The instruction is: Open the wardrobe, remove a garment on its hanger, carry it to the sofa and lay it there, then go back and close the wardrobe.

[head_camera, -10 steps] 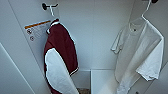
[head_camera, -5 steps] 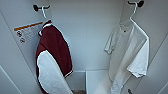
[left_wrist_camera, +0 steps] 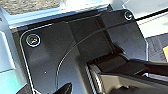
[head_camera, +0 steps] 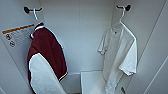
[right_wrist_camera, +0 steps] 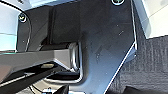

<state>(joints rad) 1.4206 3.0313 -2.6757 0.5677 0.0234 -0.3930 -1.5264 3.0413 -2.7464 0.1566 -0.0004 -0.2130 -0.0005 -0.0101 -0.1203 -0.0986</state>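
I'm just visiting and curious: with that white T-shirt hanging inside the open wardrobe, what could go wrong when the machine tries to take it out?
The hanger sits on a small dark peg, so the hook could catch when lifted. The T-shirt is thin and loose and might slip off. The dark red top hangs on a similar white hanger, so the wrong one could be taken.

Dark base plate (left_wrist_camera: pixel 75 50) with silver corner screws (left_wrist_camera: pixel 33 40) (thin cable crossing).
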